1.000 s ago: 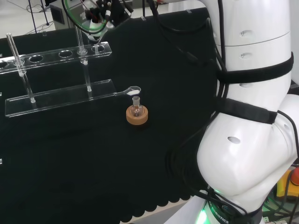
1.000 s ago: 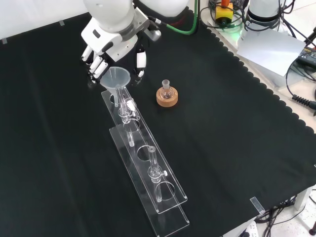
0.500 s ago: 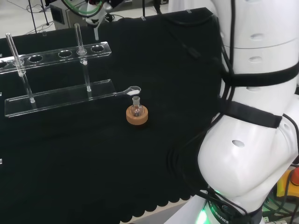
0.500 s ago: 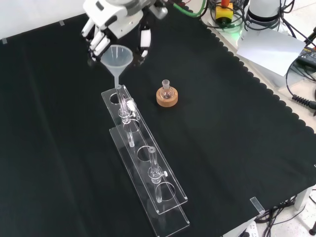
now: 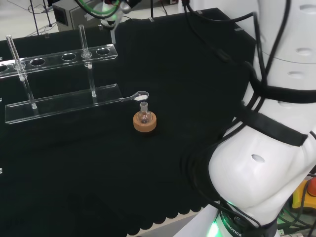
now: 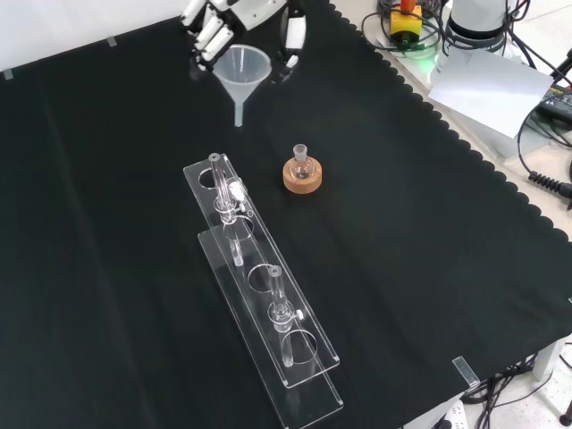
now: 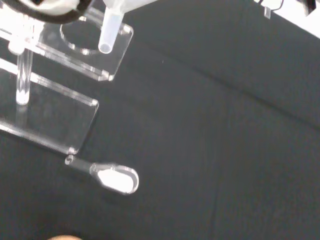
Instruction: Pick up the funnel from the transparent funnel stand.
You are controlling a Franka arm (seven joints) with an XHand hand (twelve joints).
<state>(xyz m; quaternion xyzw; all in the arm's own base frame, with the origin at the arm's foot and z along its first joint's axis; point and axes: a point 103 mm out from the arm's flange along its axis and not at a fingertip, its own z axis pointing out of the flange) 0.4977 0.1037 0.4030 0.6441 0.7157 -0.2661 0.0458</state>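
1. Above the table, our hand (image 6: 234, 12) grips the funnel (image 6: 242, 71) by its rim, spout clear of the transparent funnel stand (image 6: 259, 295)
2. We judge the pickup nearly complete; next we need only a steady hold

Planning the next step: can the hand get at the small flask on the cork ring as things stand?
Probably not yet: the hand is shut on the funnel, lifted clear of the stand. The flask on its cork ring stands in the open, a spoon of white powder close beside it.
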